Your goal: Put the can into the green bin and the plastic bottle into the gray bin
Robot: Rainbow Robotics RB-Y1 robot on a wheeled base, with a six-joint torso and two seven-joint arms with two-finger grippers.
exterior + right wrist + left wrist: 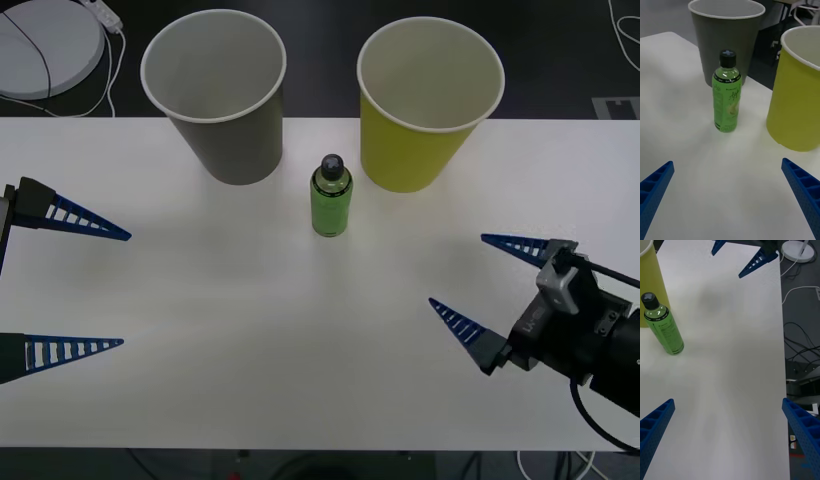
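The plastic bottle (331, 196) stands upright between the gray bin (226, 120) and green bin (418, 125) near the tabletop's (260, 330) far edge, with both the left pincer (125, 289) and right pincer (456, 270) spread over open surface.

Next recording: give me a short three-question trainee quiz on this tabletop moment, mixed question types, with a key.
1. True or false: the plastic bottle stands upright on the table, between the gray bin and the green bin.
2. Which best describes the left hand and the right hand?
A. both open, holding nothing
B. right shut on the bottle
C. left inside the gray bin
3. Fill in: the bottle's cap is ____ in colour.

Key
1. True.
2. A; each hand hovers over its own side of the table, apart from the bottle.
3. Dark.
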